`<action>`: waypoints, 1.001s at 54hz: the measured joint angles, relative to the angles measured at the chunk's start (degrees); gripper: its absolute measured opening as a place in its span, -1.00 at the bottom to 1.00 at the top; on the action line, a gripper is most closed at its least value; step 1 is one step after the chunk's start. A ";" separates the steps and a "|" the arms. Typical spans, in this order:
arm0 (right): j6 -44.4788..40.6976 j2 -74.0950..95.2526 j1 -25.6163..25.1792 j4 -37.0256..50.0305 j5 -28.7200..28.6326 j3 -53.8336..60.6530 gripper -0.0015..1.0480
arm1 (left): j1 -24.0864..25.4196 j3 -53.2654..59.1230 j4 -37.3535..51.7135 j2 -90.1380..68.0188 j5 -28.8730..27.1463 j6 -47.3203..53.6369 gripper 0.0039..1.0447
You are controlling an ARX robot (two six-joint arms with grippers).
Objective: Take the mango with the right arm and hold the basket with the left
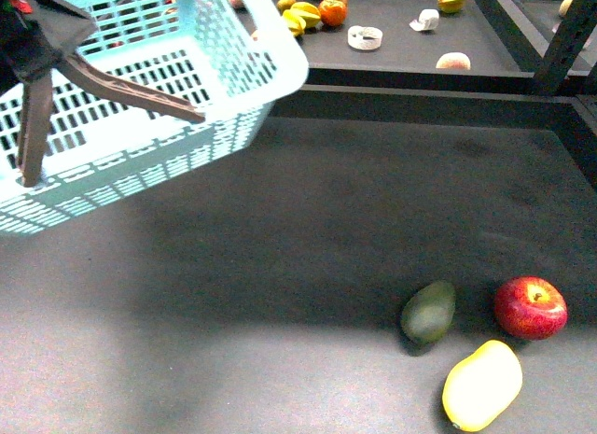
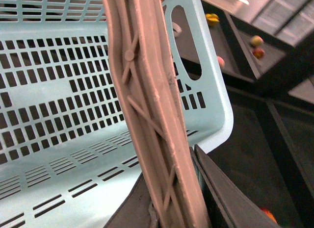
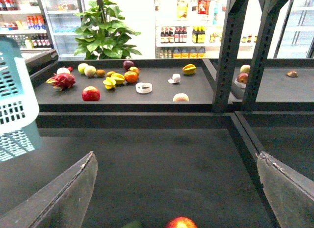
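Mango lies near-right on the bench, bare bench stretching left; right fingers spread wide, empty; left fingers clamp the raised basket handle

Left tool: black, bulky housing carrying a small red tag. Right tool: two flat dark-grey fingers, pale scuffed edges.

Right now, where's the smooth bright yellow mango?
Front view: the yellow mango lies at the lower right on the dark surface, nearest the red apple and the dark green oval fruit.
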State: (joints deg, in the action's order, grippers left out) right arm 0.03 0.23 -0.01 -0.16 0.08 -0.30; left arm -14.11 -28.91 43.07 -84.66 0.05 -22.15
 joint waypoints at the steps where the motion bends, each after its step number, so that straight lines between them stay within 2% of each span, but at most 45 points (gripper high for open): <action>1: 0.00 0.00 0.00 0.00 0.02 0.00 0.85 | -1.27 0.63 -0.02 0.77 0.00 1.42 -0.72; 4: 0.00 0.00 0.00 -0.02 0.00 0.00 0.85 | -5.29 2.89 -0.37 3.39 -0.15 4.35 -0.72; 10: 0.00 0.00 0.02 0.00 0.00 0.00 0.85 | -9.14 5.70 1.64 4.68 5.01 10.56 -0.72; 21: 0.00 0.00 0.02 0.00 0.04 0.00 0.85 | -14.80 7.74 3.21 4.79 4.94 19.04 -0.72; 33: 0.00 0.00 0.02 -0.02 0.02 0.00 0.85 | -16.61 8.04 7.17 3.17 1.97 26.03 -0.72; 40: 0.00 0.00 0.02 0.00 0.02 0.00 0.85 | -16.79 7.98 9.29 1.05 1.46 26.10 -0.72; 54: 0.00 0.00 0.02 0.00 0.02 0.00 0.85 | -20.13 7.98 9.27 1.73 -2.32 24.13 -0.72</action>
State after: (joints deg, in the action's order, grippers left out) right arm 0.03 0.23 0.01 -0.16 0.10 -0.30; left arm -34.24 -20.93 52.34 -82.94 -2.26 1.98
